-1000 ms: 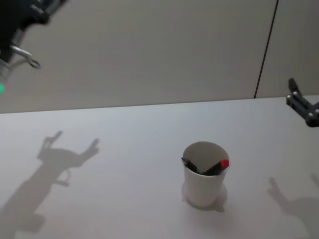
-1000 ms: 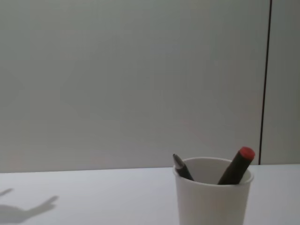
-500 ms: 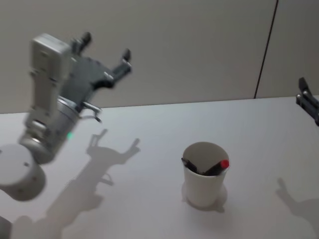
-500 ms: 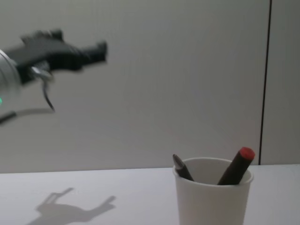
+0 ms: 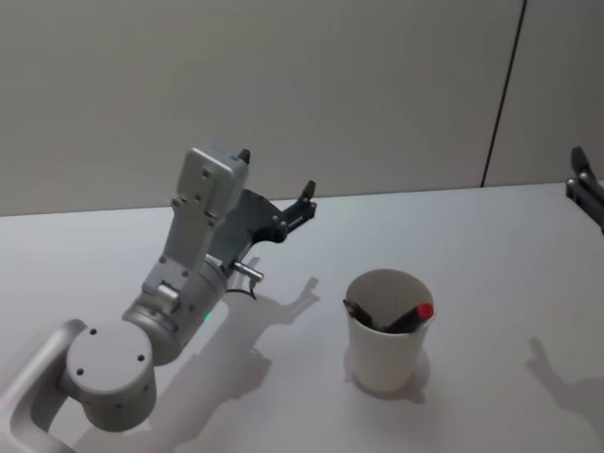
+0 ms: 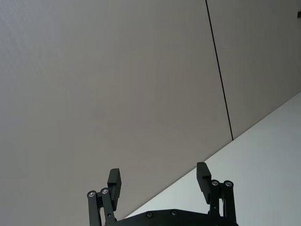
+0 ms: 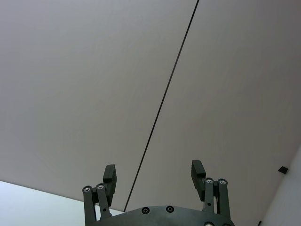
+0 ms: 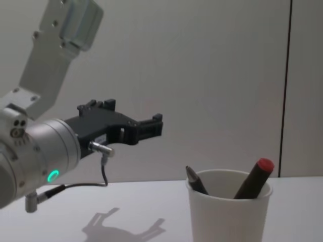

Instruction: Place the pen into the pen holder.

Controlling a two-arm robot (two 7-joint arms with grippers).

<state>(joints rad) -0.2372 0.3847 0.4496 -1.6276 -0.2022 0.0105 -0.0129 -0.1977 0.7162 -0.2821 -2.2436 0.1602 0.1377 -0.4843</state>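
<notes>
On the white table (image 5: 491,236) in front of me, the paper cup (image 5: 386,342) that serves as pen holder stands upright a little right of centre. Two pens already sit inside it: a dark one with a red cap (image 8: 255,177) leaning against the right side of the rim, and a dark one with a grey tip (image 8: 196,180) leaning against the left side. Both poke just above the rim in my chest view. I see no loose pen anywhere on the tabletop.

My left gripper (image 5: 278,201) hangs in the air to the left of the cup and well above the table, pointing forward and to the right, toward the wall. Its fingers are spread wide with nothing between them, which my left wrist view (image 6: 159,181) confirms: bare wall and table edge show through the gap. My right gripper (image 7: 153,174) is up at the far right edge of the head view, well apart from the cup, and its fingers are likewise spread wide and empty.

My reading is that the placing is done: the pens are in the cup and neither gripper carries anything. What is left, as far as I can judge, is parking both arms clear of the cup without knocking it.
</notes>
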